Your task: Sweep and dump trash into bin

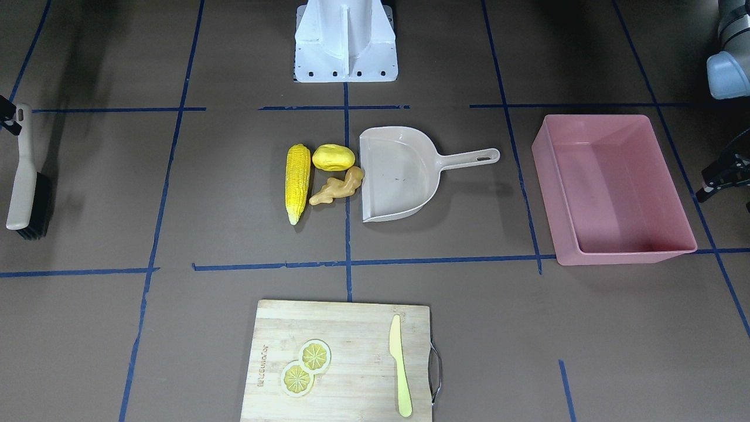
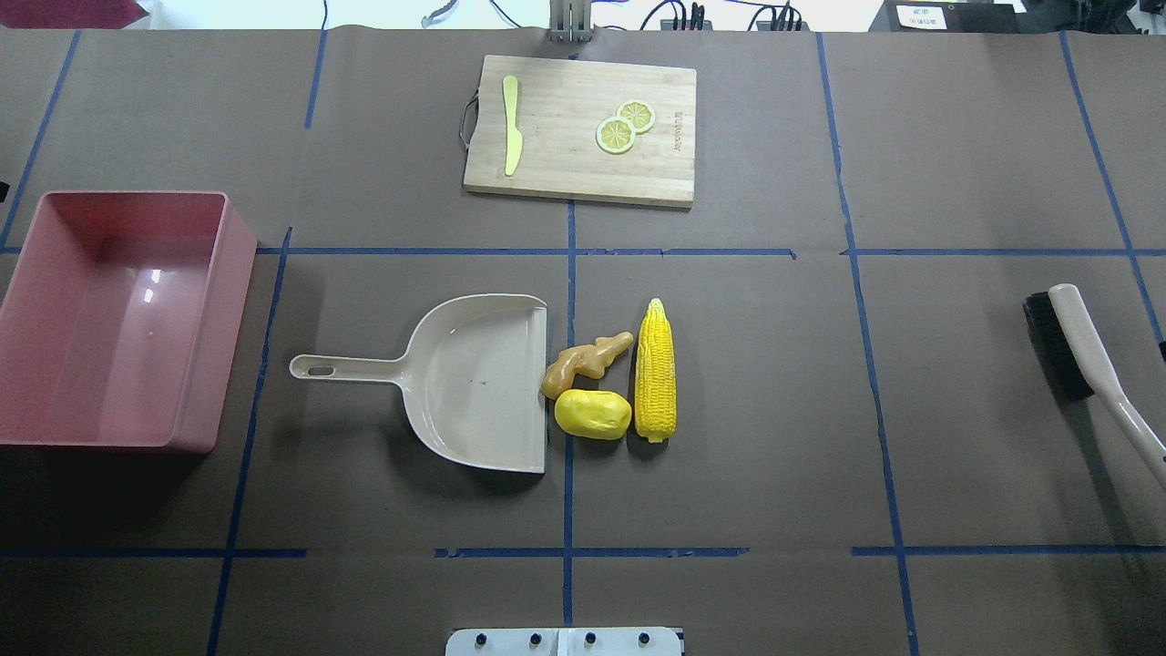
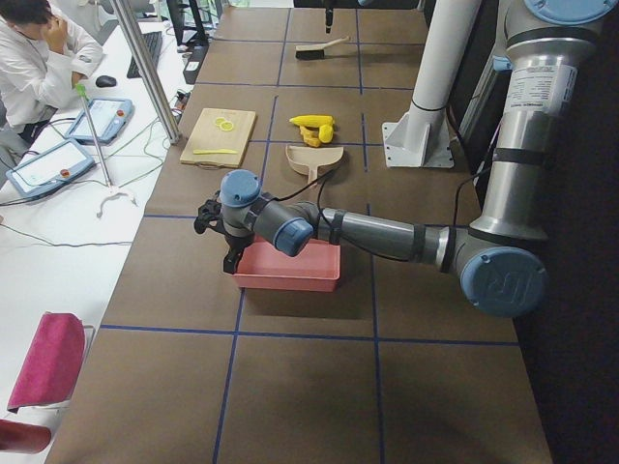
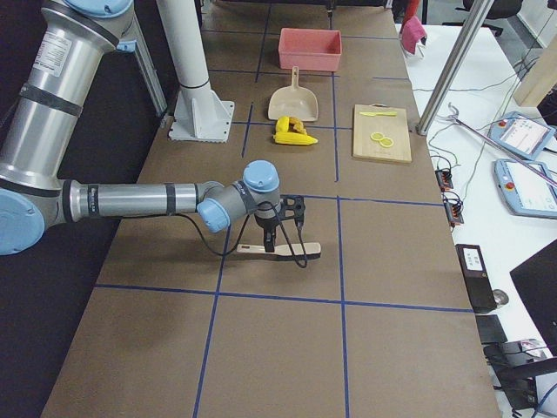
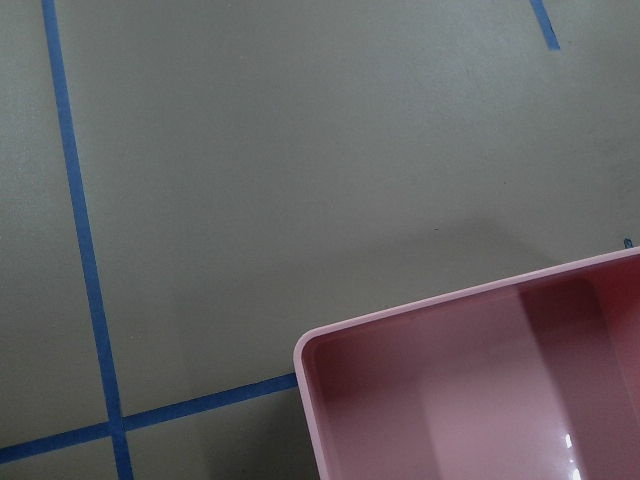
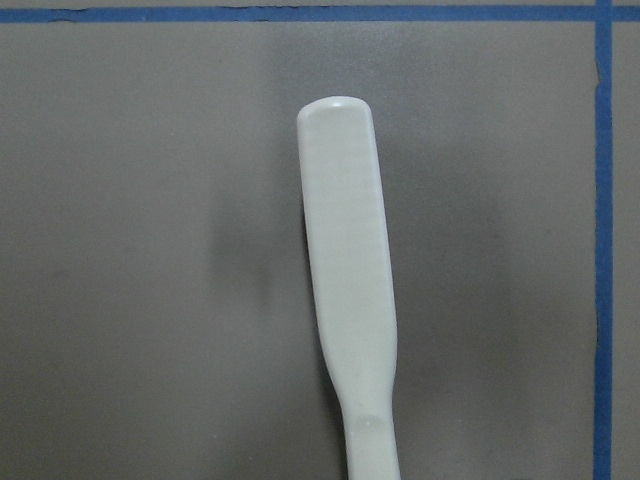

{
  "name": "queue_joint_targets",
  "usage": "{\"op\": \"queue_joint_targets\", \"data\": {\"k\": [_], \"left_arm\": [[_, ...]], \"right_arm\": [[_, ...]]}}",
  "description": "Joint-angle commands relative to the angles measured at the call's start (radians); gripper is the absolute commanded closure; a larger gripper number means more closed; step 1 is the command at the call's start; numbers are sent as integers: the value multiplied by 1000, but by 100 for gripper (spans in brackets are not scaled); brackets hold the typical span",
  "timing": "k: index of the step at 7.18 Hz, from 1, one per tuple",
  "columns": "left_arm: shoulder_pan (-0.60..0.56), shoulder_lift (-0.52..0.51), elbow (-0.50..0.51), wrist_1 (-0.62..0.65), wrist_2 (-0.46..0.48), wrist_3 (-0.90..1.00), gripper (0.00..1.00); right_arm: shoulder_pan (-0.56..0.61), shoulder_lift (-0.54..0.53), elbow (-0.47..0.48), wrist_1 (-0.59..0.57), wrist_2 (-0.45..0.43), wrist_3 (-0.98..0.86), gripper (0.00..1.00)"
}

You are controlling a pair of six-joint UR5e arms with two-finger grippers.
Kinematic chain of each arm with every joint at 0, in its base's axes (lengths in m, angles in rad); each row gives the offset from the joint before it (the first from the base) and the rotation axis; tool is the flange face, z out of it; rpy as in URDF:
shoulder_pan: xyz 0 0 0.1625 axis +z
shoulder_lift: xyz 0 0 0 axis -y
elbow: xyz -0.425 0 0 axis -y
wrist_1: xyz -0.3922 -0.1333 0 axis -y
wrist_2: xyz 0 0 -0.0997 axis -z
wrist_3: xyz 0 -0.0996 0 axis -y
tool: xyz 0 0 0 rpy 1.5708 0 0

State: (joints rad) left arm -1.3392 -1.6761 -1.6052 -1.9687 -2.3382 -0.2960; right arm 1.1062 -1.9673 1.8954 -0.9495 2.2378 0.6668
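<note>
The trash lies mid-table: a corn cob (image 1: 297, 183), a yellow potato-like lump (image 1: 333, 157) and a tan ginger root (image 1: 338, 186), all at the open mouth of a beige dustpan (image 1: 398, 176). The pink bin (image 1: 621, 193) stands with nothing inside it on the robot's left. My left gripper (image 3: 224, 249) hovers by the bin's outer corner; it is open. A beige brush (image 2: 1061, 342) lies on the robot's right. My right gripper (image 4: 272, 244) is right over its handle (image 6: 345, 260); it is open.
A wooden cutting board (image 1: 340, 351) with two lemon slices (image 1: 306, 366) and a pale knife (image 1: 400, 366) sits at the operators' side. The robot's white base (image 1: 345, 41) stands behind the dustpan. A person (image 3: 34, 58) sits at a side desk.
</note>
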Motion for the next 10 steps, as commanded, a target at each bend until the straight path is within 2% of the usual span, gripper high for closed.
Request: {"op": "queue_joint_targets", "data": {"k": [1, 4, 5, 6, 7, 10], "left_arm": [[0, -1, -1, 1, -1, 0, 0], [-1, 1, -4, -4, -1, 0, 0], [-1, 1, -4, -4, -1, 0, 0], [-1, 1, -4, -4, -1, 0, 0], [-1, 1, -5, -4, -1, -2, 0], [0, -1, -12, -7, -1, -9, 0]], "right_arm": [[-101, -18, -94, 179, -90, 107, 0], [-190, -10, -116, 179, -124, 109, 0], [-197, -8, -127, 178, -125, 111, 13], [-197, -11, -133, 178, -127, 109, 67], [-195, -15, -139, 176, -126, 105, 98], [-194, -4, -130, 175, -110, 109, 100]]}}
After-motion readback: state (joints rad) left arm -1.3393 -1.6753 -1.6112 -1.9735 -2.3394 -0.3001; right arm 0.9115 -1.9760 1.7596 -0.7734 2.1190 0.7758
